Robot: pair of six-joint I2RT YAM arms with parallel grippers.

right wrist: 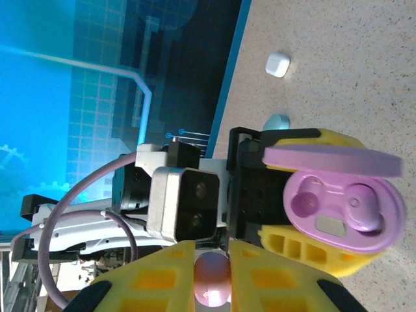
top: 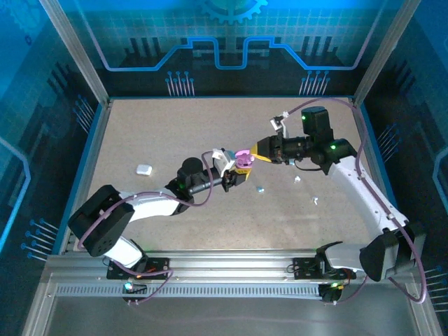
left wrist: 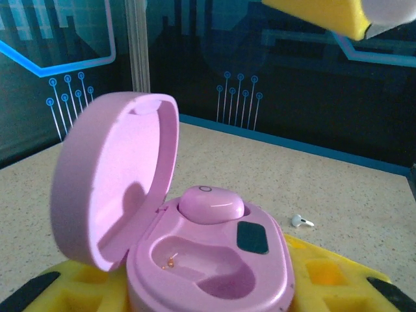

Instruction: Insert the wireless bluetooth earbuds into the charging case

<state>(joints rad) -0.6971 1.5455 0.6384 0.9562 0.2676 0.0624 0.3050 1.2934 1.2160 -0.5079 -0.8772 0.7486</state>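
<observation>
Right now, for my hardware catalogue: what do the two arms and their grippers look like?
The left arm and right arm have white shells, black joints and looping purple cables; green lights dot the right one. Their fingers are yellow with black patches.

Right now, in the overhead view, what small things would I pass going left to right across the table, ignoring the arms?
White case → open pink charging case → tiny bluish earbud → white earbud → second white earbud.

Bright, even light; blue glow off backlit walls; soft shadows; wrist-view foregrounds blurred.
</observation>
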